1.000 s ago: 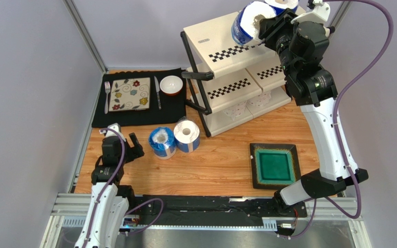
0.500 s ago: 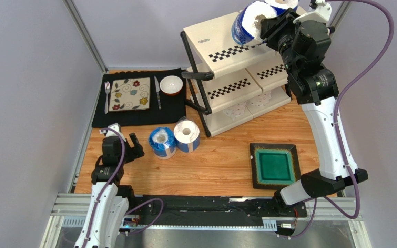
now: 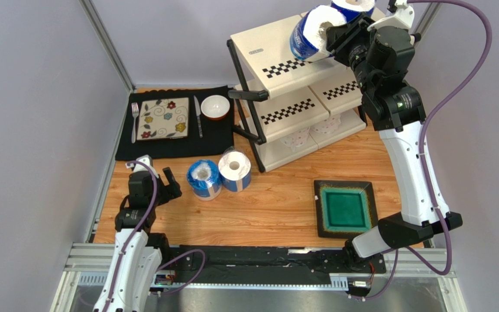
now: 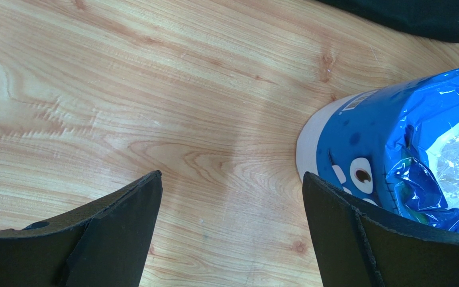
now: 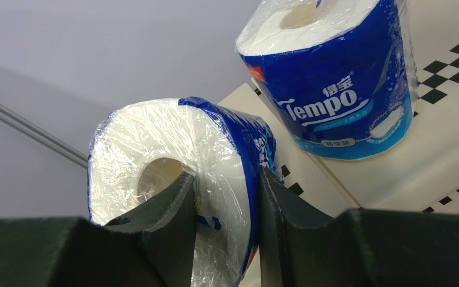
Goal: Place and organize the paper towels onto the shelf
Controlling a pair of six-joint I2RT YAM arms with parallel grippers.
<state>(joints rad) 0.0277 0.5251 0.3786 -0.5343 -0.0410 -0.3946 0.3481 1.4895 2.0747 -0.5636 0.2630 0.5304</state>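
Observation:
My right gripper (image 3: 329,29) is shut on a blue-wrapped paper towel roll (image 3: 309,31), with one finger in its core and one outside. It holds the roll tilted on its side just above the top tier of the shelf (image 3: 265,45). In the right wrist view, the held roll (image 5: 154,173) is next to a second Tempo roll (image 5: 333,78) standing on the top tier (image 5: 393,173). Two wrapped rolls (image 3: 204,179) (image 3: 234,169) stand on the table. Two pink-dotted white bowls (image 3: 296,138) (image 3: 325,127) sit on the bottom tier. My left gripper (image 3: 156,170) is open and empty, left of the blue roll (image 4: 405,149).
A black placemat (image 3: 167,140) at the back left carries a floral plate (image 3: 163,118), a fork, a knife and a small bowl (image 3: 215,106). A green square tray (image 3: 344,208) lies on the wooden table in front of the shelf.
My right gripper has stayed almost still with the roll in it. The left arm has not moved.

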